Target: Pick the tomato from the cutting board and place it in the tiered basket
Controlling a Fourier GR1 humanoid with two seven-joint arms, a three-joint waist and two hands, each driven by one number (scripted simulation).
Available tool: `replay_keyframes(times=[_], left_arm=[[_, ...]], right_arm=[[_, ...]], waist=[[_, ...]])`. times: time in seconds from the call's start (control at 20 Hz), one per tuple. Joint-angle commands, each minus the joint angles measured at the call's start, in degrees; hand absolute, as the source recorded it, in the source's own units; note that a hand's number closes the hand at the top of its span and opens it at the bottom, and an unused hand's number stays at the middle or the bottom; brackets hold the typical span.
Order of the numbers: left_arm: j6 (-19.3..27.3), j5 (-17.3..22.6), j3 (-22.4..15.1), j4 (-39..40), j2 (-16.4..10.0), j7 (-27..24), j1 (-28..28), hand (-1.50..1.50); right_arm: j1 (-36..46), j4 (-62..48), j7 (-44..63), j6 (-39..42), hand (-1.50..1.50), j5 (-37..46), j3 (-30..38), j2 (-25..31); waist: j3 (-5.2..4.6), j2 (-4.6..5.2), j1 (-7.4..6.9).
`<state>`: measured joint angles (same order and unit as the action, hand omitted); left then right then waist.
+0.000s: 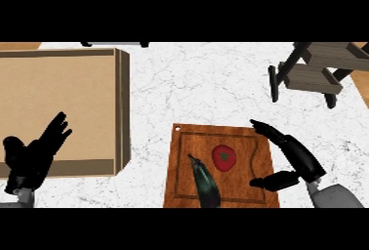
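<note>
A red tomato (224, 157) with a green stem lies on the wooden cutting board (186, 161) near the counter's front edge. Just left of it on the board rests a dark eggplant (205, 182). My right hand (294, 157) hovers at the board's right edge, open, fingers stretched toward the far side and thumb pointing at the tomato, a short gap away from it. The wooden tiered basket (320, 69) stands at the far right. My left hand (32, 154) rests open at the lower left, fingers up.
A large cardboard-coloured box (65, 107) fills the left part of the white marble counter (194, 88), its right wall close to the board's left side. Dark objects (115, 44) show at the far edge.
</note>
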<state>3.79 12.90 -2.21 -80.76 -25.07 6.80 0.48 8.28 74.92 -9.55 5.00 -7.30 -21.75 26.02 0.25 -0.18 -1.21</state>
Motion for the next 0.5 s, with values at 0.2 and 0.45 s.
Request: replay_keyframes(times=[0.2,0.45], left_arm=[[-1.4,-0.7,2.2,4.0,-1.5,-0.5,1.4,0.00],[-1.7,-1.0,2.8,3.5,-0.5,1.4,0.0,0.00]], right_arm=[[10.6,2.9,14.8,13.3,-1.50,2.0,-6.3,2.4],[15.1,7.1,26.5,14.3,-1.50,0.2,-4.4,-1.9]], waist=[[-0.31,0.18,0.61],[-0.28,0.11,1.10]])
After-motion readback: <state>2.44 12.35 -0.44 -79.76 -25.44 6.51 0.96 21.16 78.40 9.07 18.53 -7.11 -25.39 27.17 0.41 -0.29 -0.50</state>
